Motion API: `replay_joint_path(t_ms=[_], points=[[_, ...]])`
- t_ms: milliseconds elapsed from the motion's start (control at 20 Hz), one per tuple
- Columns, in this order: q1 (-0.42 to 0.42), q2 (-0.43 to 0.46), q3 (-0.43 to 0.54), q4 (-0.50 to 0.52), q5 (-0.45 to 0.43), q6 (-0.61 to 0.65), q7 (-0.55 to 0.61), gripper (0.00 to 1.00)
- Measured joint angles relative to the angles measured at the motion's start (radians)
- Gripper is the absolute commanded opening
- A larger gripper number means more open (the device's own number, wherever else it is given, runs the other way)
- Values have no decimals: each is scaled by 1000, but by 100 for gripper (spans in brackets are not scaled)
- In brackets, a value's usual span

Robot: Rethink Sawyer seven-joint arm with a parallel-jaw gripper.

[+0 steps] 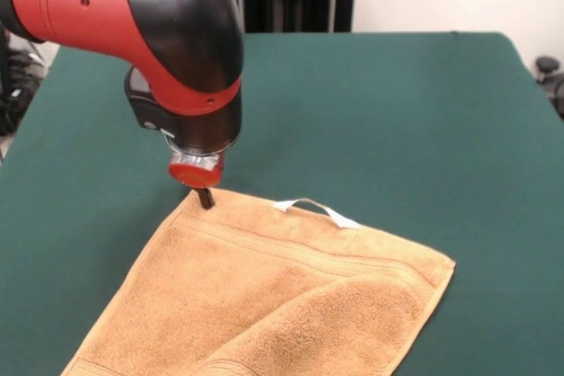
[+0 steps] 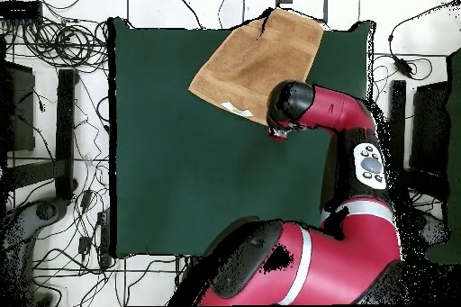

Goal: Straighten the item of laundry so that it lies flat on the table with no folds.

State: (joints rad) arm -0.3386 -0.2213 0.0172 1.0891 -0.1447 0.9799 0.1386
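The golden-tan towel (image 1: 264, 305) lies on the green table (image 1: 397, 112) near its front edge, running out of the bottom of the front view. One part is folded over itself at the lower right. Its white loop tag (image 1: 317, 209) lies on the far hem. My gripper (image 1: 205, 198) points straight down at the towel's far left corner, and its narrow dark tips are closed together on that corner, which rises slightly to them. In the overhead view the towel (image 2: 257, 60) sits at the table's (image 2: 180, 168) top edge, and the arm's wrist (image 2: 288, 110) hides the gripper.
The red and black arm (image 2: 342, 114) reaches over the table's right side in the overhead view. Cables and dark equipment (image 2: 54, 42) lie on the floor round the table. Bare green cloth stretches behind and right of the towel in the front view.
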Motion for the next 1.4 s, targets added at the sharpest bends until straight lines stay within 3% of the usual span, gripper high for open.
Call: replay_joint_path(t_ms=[1400], points=[[9, -42, -18, 103, -2, -170, 0, 100]])
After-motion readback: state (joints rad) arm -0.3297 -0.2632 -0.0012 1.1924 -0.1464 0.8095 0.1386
